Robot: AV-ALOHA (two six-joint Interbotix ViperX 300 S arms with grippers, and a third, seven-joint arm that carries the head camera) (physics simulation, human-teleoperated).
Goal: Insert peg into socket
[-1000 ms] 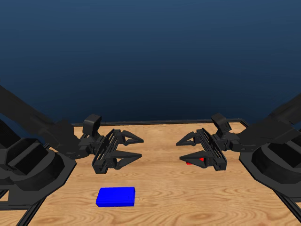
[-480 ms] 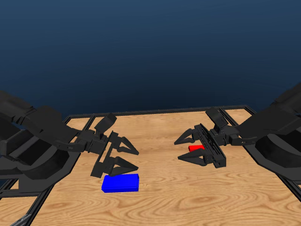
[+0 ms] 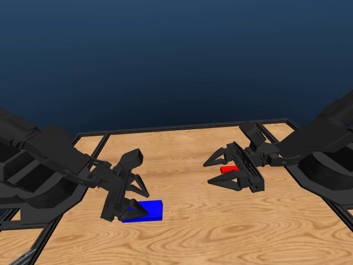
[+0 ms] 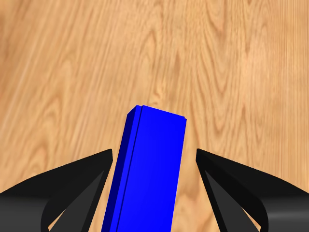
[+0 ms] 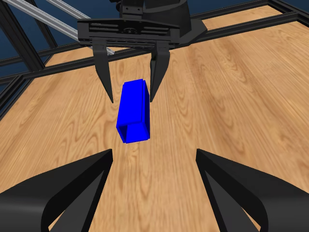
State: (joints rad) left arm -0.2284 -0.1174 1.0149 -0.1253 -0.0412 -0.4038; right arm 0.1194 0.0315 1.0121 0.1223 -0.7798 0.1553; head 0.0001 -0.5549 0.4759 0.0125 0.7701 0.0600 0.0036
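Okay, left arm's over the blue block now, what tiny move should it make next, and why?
Probably lower a little, then close. The left gripper is open, its jaws on either side of the socket with gaps showing on both sides, and the block lies flat on the table, not yet gripped.

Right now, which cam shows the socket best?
Right wrist view: the socket shows whole, open end visible, between the left gripper's open jaws. Left wrist shows only part of it; head view has it partly hidden.
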